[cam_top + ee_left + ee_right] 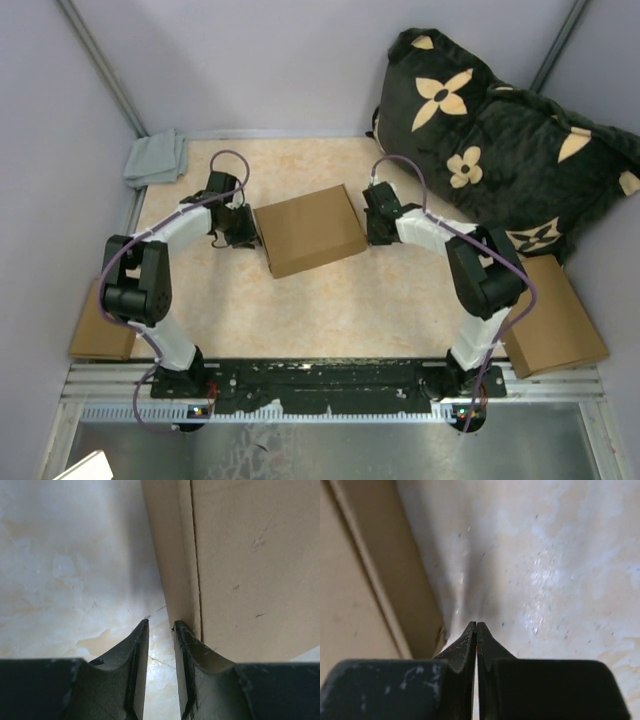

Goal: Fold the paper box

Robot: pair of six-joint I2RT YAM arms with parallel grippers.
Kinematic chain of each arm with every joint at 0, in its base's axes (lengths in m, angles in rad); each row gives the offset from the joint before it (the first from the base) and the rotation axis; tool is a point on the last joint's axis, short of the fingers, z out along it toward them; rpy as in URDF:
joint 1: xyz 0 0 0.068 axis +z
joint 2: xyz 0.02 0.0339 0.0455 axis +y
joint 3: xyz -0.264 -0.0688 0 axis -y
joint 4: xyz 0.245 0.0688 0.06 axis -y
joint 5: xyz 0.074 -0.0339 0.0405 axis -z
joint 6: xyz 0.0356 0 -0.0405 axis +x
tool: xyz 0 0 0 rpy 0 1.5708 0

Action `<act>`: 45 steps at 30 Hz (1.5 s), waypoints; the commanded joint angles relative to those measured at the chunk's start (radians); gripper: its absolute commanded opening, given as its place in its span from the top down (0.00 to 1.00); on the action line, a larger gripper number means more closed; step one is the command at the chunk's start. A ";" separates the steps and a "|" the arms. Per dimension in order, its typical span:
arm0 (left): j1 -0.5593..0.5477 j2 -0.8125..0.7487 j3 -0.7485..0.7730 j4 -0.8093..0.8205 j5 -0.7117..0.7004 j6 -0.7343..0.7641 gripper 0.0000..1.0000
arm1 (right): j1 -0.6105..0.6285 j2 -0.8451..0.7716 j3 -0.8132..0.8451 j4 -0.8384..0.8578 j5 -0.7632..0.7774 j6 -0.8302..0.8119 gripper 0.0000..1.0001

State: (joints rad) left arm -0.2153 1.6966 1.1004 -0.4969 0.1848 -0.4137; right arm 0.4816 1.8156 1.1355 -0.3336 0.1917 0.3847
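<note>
The paper box lies in the middle of the table as a closed shallow brown mailer, turned slightly. My left gripper is low against its left side. In the left wrist view the left gripper is open with only bare tabletop in the narrow gap. Its right finger rests against the wall of the paper box. My right gripper sits at the box's right side. In the right wrist view the right gripper is shut on nothing, tips down on the table just beside the wall of the paper box.
A black flower-patterned pillow fills the back right corner. Another brown box lies at the right edge, and a small flat cardboard piece at the left edge. A grey cloth is at the back left. Grey walls enclose the table.
</note>
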 commanded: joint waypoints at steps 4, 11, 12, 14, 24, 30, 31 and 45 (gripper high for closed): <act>0.005 0.073 0.163 -0.009 0.032 0.047 0.66 | 0.038 -0.196 -0.098 0.116 -0.102 -0.001 1.00; 0.005 0.131 0.283 -0.037 0.026 0.078 0.65 | 0.085 -0.292 -0.119 0.126 -0.109 -0.029 1.00; 0.005 0.138 0.300 -0.040 0.024 0.081 0.65 | 0.088 -0.300 -0.119 0.117 -0.115 -0.034 1.00; 0.008 0.151 0.316 -0.045 0.028 0.085 0.64 | 0.093 -0.321 -0.130 0.119 -0.107 -0.043 1.00; 0.021 0.062 0.297 -0.122 -0.030 0.082 0.60 | 0.093 -0.394 -0.086 0.019 0.103 -0.054 0.98; 0.030 -0.137 0.198 -0.032 0.026 0.104 0.01 | 0.092 -0.478 0.028 0.015 0.150 -0.107 0.03; 0.029 -0.165 0.178 -0.008 0.043 0.104 0.00 | 0.093 -0.487 0.038 0.030 0.161 -0.098 0.01; 0.030 -0.360 -0.014 0.075 0.048 0.073 0.00 | 0.087 -0.507 0.071 0.037 0.193 -0.027 0.01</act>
State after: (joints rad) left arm -0.1879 1.3930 1.1023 -0.4633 0.2287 -0.3393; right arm 0.5732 1.3361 1.1984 -0.3229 0.3275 0.3157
